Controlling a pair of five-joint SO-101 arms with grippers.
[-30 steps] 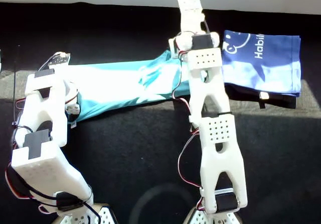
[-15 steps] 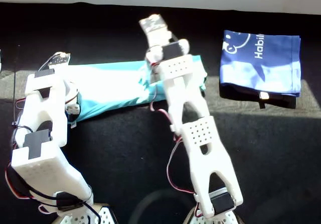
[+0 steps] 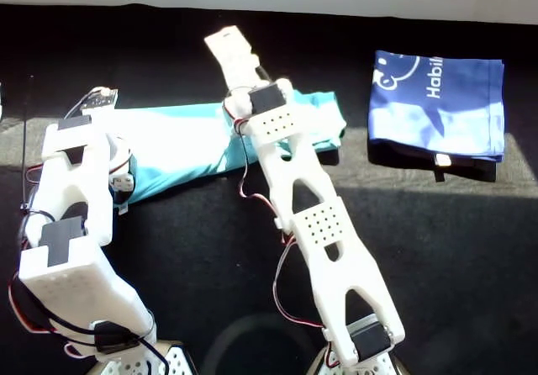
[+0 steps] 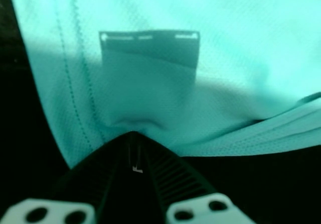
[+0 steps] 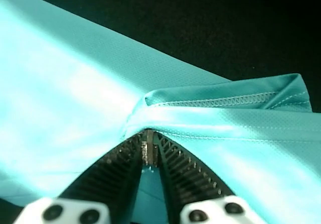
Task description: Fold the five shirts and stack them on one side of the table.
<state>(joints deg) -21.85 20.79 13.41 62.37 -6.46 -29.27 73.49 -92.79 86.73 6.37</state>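
High view shows the teal shirt (image 3: pixel 185 144) lying lengthwise between the hands, right hand (image 5: pixel 149 144) clamped on its folded-over edge, left hand (image 4: pixel 133 141) clamped on the opposite hem.

Turquoise shirt (image 3: pixel 181 144), plain, fine-mesh weave, matching stitching. Royal-blue shirt (image 3: pixel 437 110) with white print. Black garment (image 3: pixel 475 167). Black table (image 3: pixel 193 249). White left arm (image 3: pixel 71 224) and right arm (image 3: pixel 324 224), ribbed black fingers (image 5: pixel 188 176).

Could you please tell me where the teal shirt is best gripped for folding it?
The teal shirt lies flat as a long strip, so I'd pinch its near edge low, from the arms' side. The left gripper is shut on the hem at one end; the right gripper on a raised fold further along.
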